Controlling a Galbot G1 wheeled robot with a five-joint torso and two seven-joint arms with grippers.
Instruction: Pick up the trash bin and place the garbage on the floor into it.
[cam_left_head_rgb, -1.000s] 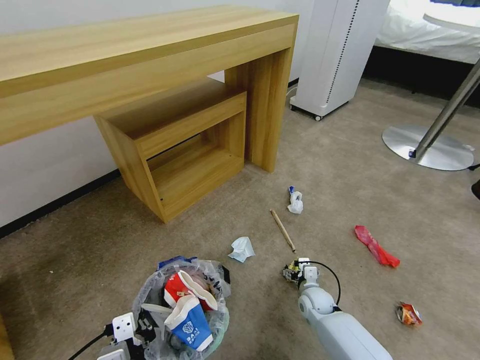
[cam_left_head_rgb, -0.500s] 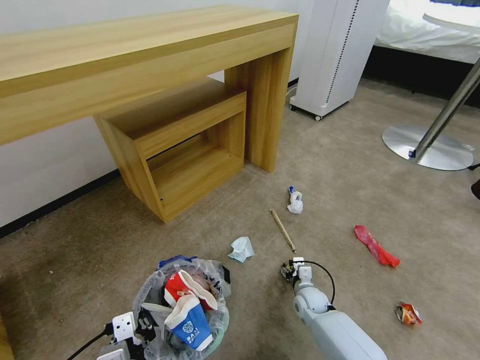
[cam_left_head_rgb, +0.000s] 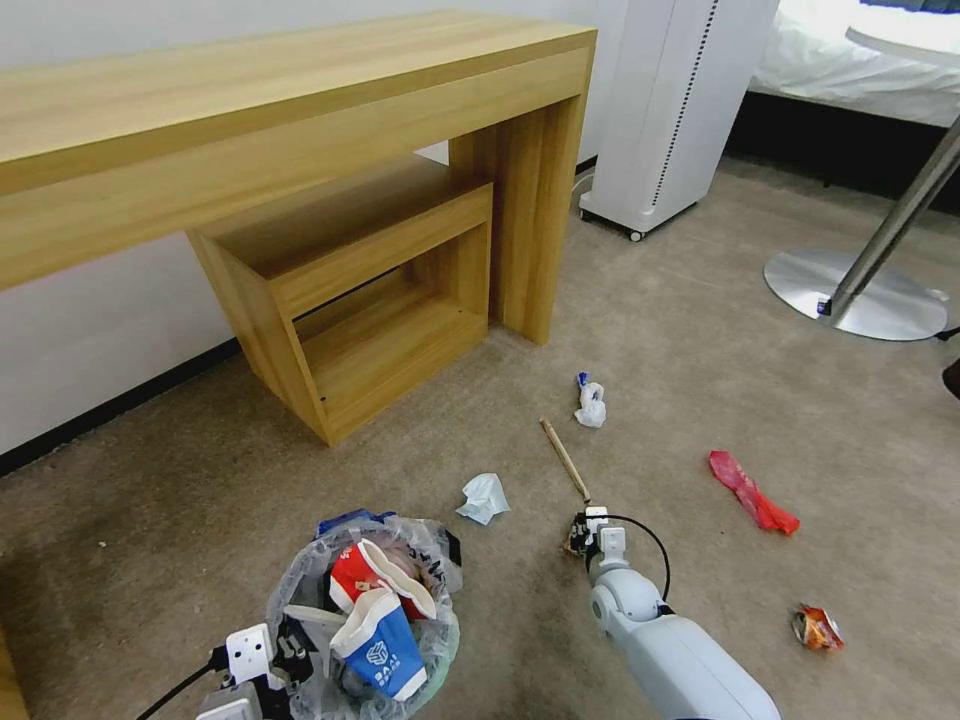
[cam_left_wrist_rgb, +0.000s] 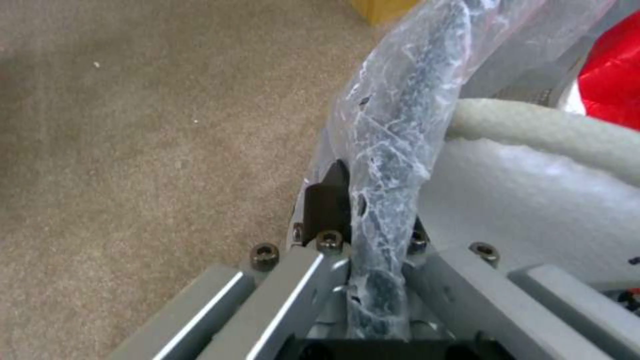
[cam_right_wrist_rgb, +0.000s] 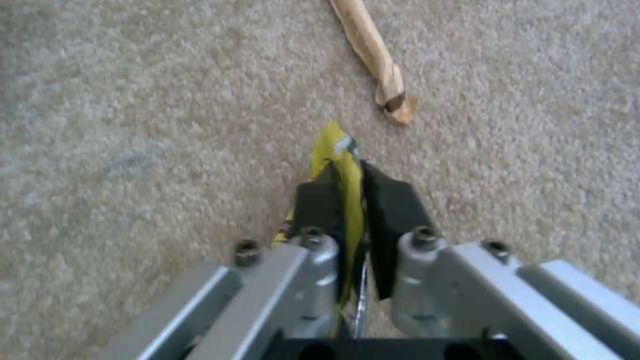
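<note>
The trash bin (cam_left_head_rgb: 365, 625), pale green with a whitish bag liner, stands at my lower left and holds a red cup and a blue-white carton. My left gripper (cam_left_head_rgb: 272, 660) is shut on the bin's bag-covered rim (cam_left_wrist_rgb: 393, 150). Low over the carpet, my right gripper (cam_left_head_rgb: 585, 532) is shut on a yellow wrapper (cam_right_wrist_rgb: 343, 165), just short of the wooden stick (cam_left_head_rgb: 565, 460). More garbage lies on the floor: a tissue wad (cam_left_head_rgb: 484, 497), a small white plastic bag, a red wrapper (cam_left_head_rgb: 752, 492) and a red-yellow wrapper (cam_left_head_rgb: 817, 627).
A wooden desk (cam_left_head_rgb: 300, 100) with a wooden box stool (cam_left_head_rgb: 370, 300) under it stands along the wall at the left. A white appliance (cam_left_head_rgb: 680, 110) is behind, and a round metal table base (cam_left_head_rgb: 855, 295) sits at the right.
My right gripper has drifted slightly left and away from me and closed on the yellow wrapper. The left gripper and bin stay put.
</note>
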